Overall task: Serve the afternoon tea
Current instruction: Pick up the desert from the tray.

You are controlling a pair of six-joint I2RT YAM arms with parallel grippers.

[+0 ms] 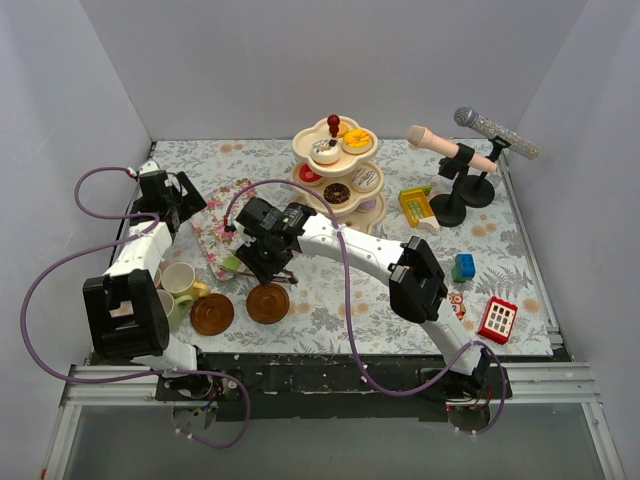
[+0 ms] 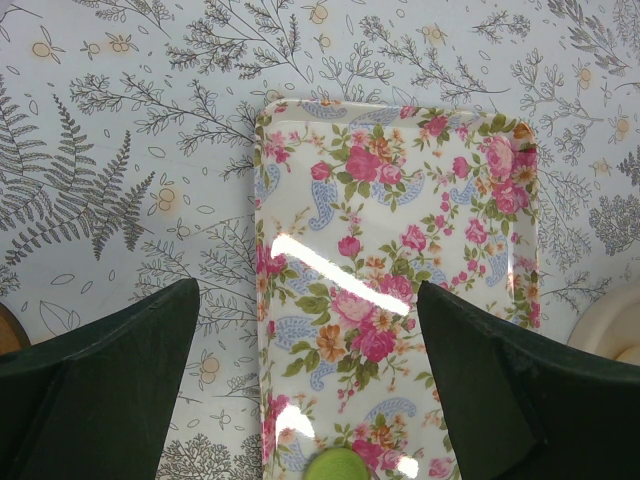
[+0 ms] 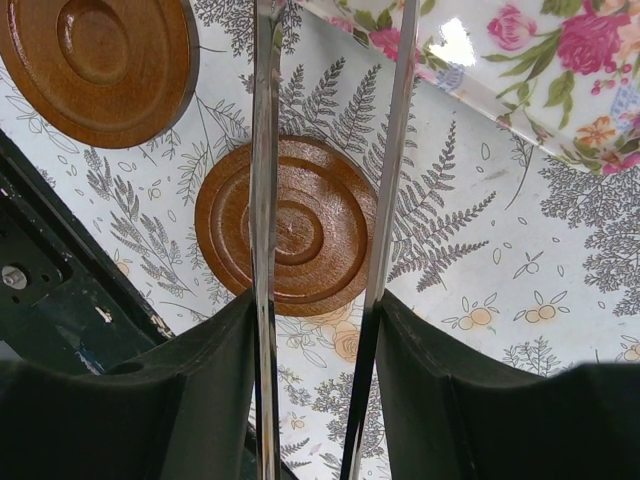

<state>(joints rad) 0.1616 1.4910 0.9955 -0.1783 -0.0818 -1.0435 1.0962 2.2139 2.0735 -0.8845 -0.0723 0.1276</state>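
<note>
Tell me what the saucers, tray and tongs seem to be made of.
The saucers look like satin wood: brown grain, turned rings, though they may be imitation. The tray seems glossy plastic or melamine: printed roses, sharp glare. The tongs look like polished metal: mirror-like strips.

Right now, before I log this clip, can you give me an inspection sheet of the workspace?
Surface: fern-print cloth, flat.
Job's things: three-tier stand holding cakes; cups and two saucers near the left arm; floral tray.
Clutter: two microphones, toy blocks.
Grippers: left fingers open over the tray; right fingers part open around tongs above a saucer.
Cables: purple cables loop over both arms.
Surroundings: plain grey walls.
</note>
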